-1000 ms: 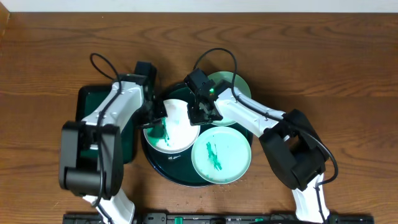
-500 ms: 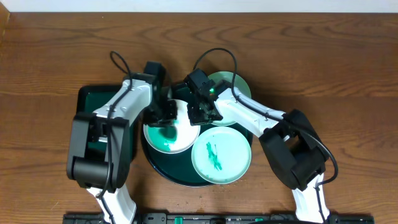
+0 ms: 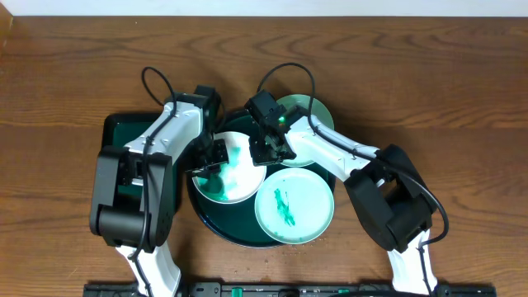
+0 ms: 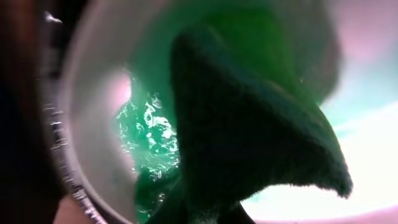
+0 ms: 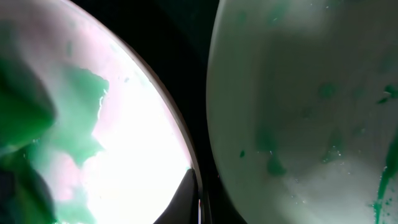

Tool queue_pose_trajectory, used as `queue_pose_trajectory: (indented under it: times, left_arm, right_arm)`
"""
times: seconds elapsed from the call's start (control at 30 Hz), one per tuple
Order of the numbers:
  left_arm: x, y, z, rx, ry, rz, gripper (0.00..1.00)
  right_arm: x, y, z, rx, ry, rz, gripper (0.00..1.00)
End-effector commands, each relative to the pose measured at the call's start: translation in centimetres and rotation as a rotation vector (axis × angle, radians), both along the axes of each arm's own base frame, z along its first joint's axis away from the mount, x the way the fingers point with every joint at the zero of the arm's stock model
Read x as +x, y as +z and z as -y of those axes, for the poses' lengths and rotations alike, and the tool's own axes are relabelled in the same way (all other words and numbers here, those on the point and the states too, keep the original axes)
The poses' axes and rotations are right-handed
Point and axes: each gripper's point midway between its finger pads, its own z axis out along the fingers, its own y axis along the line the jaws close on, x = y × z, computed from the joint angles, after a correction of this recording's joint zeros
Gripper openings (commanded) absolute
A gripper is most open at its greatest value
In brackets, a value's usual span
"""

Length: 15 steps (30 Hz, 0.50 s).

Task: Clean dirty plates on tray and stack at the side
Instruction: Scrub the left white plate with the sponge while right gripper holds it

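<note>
The round dark tray (image 3: 216, 223) holds three plates. The white plate (image 3: 239, 177), at its left, is smeared green. My left gripper (image 3: 216, 155) is shut on a dark green cloth (image 4: 249, 124) and presses it on this plate (image 4: 93, 124). My right gripper (image 3: 264, 150) is at the plate's right rim, and its fingers pinch the rim of the white plate (image 5: 124, 143). One turquoise plate (image 3: 293, 206) with a green smear lies at the front. The other turquoise plate (image 3: 309, 115), also seen in the right wrist view (image 5: 298, 93), is at the back, partly hidden by my right arm.
A smaller rectangular dark green tray (image 3: 120, 140) lies left of the round tray, under my left arm. Brown wooden table (image 3: 429, 91) lies all round. The strip of round tray (image 5: 180, 56) between the two plates is narrow.
My left gripper has swept the cloth from the white plate's left edge towards its middle, spreading green smear across the plate's upper part. My right arm has not moved.
</note>
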Motion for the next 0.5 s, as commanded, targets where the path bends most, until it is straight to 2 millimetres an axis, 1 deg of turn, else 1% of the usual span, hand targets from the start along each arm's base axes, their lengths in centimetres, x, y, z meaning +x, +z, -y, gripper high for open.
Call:
queue_pose_trajectory:
  times: [0.0,0.1,0.17,0.23,0.3,0.33,0.37,0.47]
  left_arm:
    - [-1.6,-1.6,-4.2,0.249,0.048,-0.060,0.07]
    - [-1.4,-1.9,-2.4,0.177,0.031,-0.050,0.07]
    - [-1.0,-2.2,0.5,0.022,-0.038,-0.034,0.07]
    - [-0.6,-1.9,4.8,-0.222,-0.148,-0.004,0.07]
    - [-0.4,-1.2,7.6,-0.375,-0.204,0.021,0.07]
    - [-0.3,-1.0,8.5,-0.420,-0.214,0.033,0.07]
    - [-0.1,-0.9,9.0,-0.435,-0.219,0.044,0.07]
    - [0.8,-1.2,9.2,-0.429,-0.236,0.088,0.07]
  right_arm:
    - [-0.3,-1.1,-0.5,0.000,0.019,-0.016,0.01]
    - [-0.3,-1.1,-0.4,0.000,0.019,-0.016,0.01]
    - [-0.3,-1.1,-0.5,0.001,0.018,-0.018,0.01]
    - [-0.3,-1.1,-0.4,0.017,0.016,-0.033,0.01]
    - [-0.3,-1.0,-0.3,0.037,0.010,-0.053,0.01]
    - [-0.2,-1.0,-0.2,0.049,0.004,-0.068,0.01]
    - [-0.2,-1.0,-0.1,0.058,-0.001,-0.080,0.01]
    - [-0.2,-1.5,0.3,0.087,-0.014,-0.118,0.01]
